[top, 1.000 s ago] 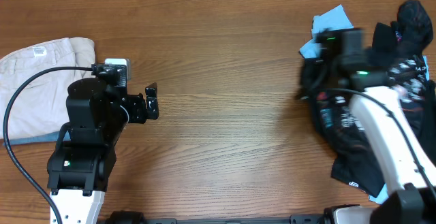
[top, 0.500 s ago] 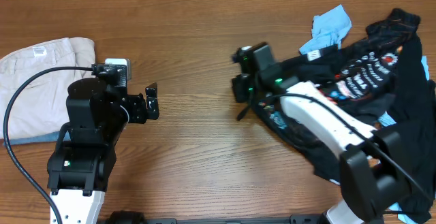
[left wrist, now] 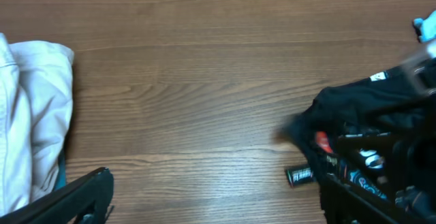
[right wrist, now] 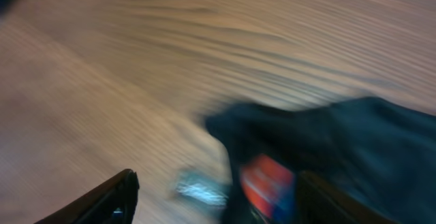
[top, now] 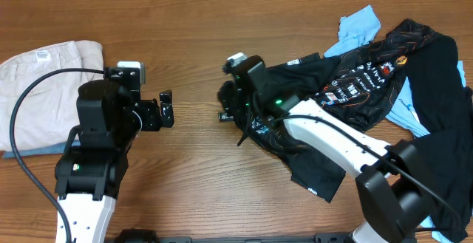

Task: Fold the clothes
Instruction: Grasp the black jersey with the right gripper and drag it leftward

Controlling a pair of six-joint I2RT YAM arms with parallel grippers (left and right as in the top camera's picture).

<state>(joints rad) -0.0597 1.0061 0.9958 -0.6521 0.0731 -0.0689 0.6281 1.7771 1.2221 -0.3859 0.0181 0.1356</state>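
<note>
The black jersey [top: 355, 88] with white and orange logos lies stretched from the table's middle toward the back right. My right gripper [top: 226, 107] hovers at its left end. In the right wrist view its jaws stand wide apart, open, with the jersey's edge [right wrist: 340, 135] and a small label [right wrist: 197, 186] on the table below them; that view is blurred. My left gripper [top: 164, 110] is open over bare wood, well left of the jersey [left wrist: 368, 115]. Both left fingers show in the left wrist view.
A folded beige garment [top: 37, 88] lies at the far left, beside the left arm. A light blue shirt [top: 358, 25] pokes out behind the jersey. A plain black garment [top: 443, 125] lies at the far right. Bare wood separates the two grippers.
My right arm swept left from the pile at the far right to the table's middle, dragging the jersey out with it. Its jaws then opened. The left arm barely shifted.
</note>
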